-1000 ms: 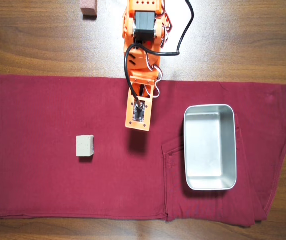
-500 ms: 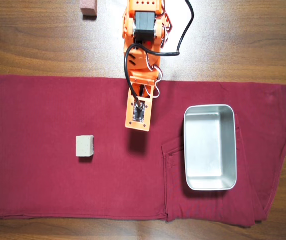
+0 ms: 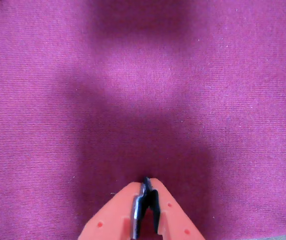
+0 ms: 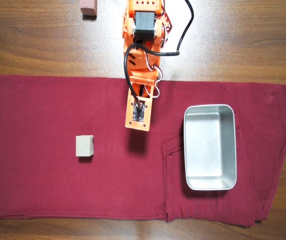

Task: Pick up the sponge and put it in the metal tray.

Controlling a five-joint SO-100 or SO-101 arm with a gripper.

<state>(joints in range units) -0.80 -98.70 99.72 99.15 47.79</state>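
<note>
The orange arm (image 4: 141, 50) reaches down from the top edge of the overhead view, its wrist end hanging over a dark red cloth (image 4: 42, 190) that covers most of the wooden table (image 4: 243, 40). The cloth looks like a pair of trousers laid flat — a pocket seam and folded edges show on its right part. A black cable (image 4: 185, 30) loops off the arm's upper section.

In the wrist view the claw (image 3: 146, 182) enters from the bottom edge, its 2 orange fingers (image 3: 112, 217) pressed together at the tips with nothing between them; only bare magenta-red fabric and the arm's soft shadow lie below it.

The sponge (image 4: 84, 147), a small pale grey-beige block, sits on the cloth to the left of the arm's wrist end in the overhead view, well apart from it and lying flat. The metal tray (image 4: 210, 186) — a shiny rectangular steel pan with rounded corners — rests on the right part of the cloth, its long side running top to bottom in the overhead view and its inside empty. Sponge and tray are well apart, with the arm's wrist end between them and slightly higher in the picture.

A pinkish-red block (image 4: 88, 8) stands on the bare table at the top edge, left of the arm's base, partly cut off by the frame.
</note>
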